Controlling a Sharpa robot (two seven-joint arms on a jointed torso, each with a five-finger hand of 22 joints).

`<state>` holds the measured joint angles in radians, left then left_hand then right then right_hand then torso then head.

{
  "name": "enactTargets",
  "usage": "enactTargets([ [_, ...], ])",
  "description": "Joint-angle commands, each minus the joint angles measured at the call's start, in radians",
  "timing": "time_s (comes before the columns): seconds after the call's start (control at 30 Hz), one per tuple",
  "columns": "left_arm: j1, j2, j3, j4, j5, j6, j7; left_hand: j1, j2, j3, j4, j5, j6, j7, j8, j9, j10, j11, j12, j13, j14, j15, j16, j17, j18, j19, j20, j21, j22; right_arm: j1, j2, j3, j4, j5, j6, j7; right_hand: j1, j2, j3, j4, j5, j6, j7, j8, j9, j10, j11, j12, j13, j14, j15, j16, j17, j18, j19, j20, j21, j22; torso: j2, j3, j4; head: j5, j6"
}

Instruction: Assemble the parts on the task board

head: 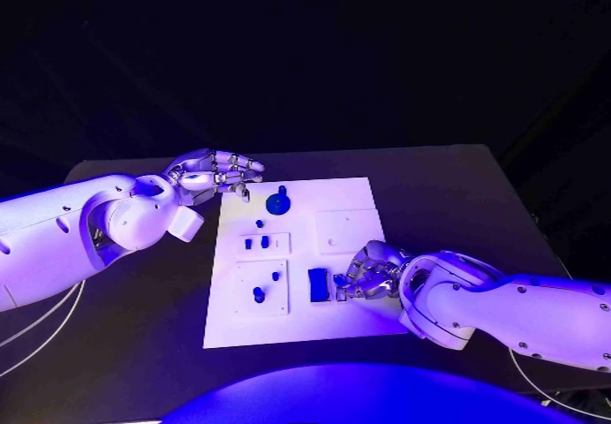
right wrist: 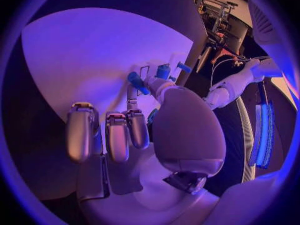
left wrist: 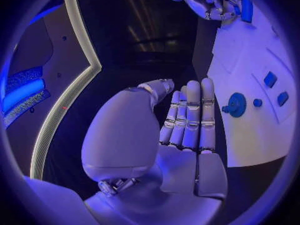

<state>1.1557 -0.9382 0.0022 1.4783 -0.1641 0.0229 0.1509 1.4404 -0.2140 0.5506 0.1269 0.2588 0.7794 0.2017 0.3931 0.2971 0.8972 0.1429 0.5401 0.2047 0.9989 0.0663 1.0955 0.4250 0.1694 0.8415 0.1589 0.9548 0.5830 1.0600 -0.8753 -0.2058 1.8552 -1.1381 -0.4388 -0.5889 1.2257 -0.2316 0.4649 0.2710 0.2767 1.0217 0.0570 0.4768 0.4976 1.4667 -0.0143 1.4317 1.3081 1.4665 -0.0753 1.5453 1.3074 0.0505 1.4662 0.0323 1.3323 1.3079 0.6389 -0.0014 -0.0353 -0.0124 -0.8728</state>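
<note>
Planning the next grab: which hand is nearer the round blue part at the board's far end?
Left. The left hand hovers just beside the round blue part, at the task board's far corner. The right hand is at the near end.

The right hand (head: 369,274) hides part of the blue part (head: 342,284) at its fingertips.

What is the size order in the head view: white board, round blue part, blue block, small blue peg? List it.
White board
Blue block and round blue part look alike
Small blue peg
</note>
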Motion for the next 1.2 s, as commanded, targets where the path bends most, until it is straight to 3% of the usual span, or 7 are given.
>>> enactTargets([
  [0.03,0.001,0.002,0.001,0.002,0.000,0.014,0.005,-0.006,0.006,0.001,-0.003,0.007,-0.006,0.014,0.005,-0.001,-0.007,0.000,0.005,-0.001,-0.005,0.001,-0.006,-0.001,0.015,-0.005,0.004,-0.004,-0.001,-0.003,0.005,-0.002,0.003,-0.020,0.042,-0.011,-0.029,0.006,-0.011,0.012,-0.003,-0.005,0.004,-0.004,-0.001,0.026,0.001,-0.002,0.145,0.089,0.000,-0.001,0.189,-0.007,0.044,-0.001,-0.003,0.205,0.000,0.0002,0.0002,-0.001,0.000],
  [0.37,0.001,0.002,0.001,0.001,0.000,0.017,0.002,-0.007,0.006,0.002,-0.004,0.006,-0.007,0.015,0.007,-0.003,-0.008,0.000,0.007,-0.003,-0.006,0.002,-0.006,-0.002,0.015,-0.006,0.004,-0.003,0.000,-0.003,0.002,-0.002,0.015,-0.035,0.045,-0.008,-0.128,0.038,-0.043,0.020,-0.002,0.009,0.000,0.002,0.001,0.046,-0.002,0.032,0.175,0.090,-0.002,0.000,0.192,-0.007,0.045,-0.001,0.000,0.206,0.001,0.0006,0.0005,-0.002,0.000],
  [0.47,0.001,0.002,0.001,0.001,0.000,0.017,0.002,-0.008,0.006,0.002,-0.003,0.006,-0.007,0.015,0.007,-0.003,-0.008,0.001,0.007,-0.003,-0.006,0.002,-0.007,-0.002,0.014,-0.006,0.004,-0.003,0.000,-0.003,0.001,-0.002,0.018,-0.038,0.046,-0.006,-0.138,0.042,-0.045,0.020,-0.001,0.010,-0.001,0.002,0.001,0.047,-0.002,0.035,0.178,0.090,-0.003,0.000,0.192,-0.007,0.045,-0.001,-0.002,0.205,0.000,0.0001,-0.0001,0.004,0.000],
  [1.2,0.001,0.002,0.001,-0.002,0.000,0.024,-0.006,-0.012,0.007,0.002,0.000,0.006,-0.008,0.015,0.008,-0.004,-0.009,0.001,0.007,-0.004,-0.006,0.003,-0.007,-0.002,0.014,-0.007,0.005,-0.004,-0.001,-0.003,-0.004,-0.001,0.026,-0.044,0.061,0.003,-0.186,0.029,-0.075,0.020,-0.003,0.010,0.000,0.002,-0.003,0.044,-0.002,0.029,0.175,0.089,-0.002,-0.002,0.188,-0.005,0.041,-0.002,-0.015,0.202,0.000,-0.0003,0.0001,0.004,0.000],
])
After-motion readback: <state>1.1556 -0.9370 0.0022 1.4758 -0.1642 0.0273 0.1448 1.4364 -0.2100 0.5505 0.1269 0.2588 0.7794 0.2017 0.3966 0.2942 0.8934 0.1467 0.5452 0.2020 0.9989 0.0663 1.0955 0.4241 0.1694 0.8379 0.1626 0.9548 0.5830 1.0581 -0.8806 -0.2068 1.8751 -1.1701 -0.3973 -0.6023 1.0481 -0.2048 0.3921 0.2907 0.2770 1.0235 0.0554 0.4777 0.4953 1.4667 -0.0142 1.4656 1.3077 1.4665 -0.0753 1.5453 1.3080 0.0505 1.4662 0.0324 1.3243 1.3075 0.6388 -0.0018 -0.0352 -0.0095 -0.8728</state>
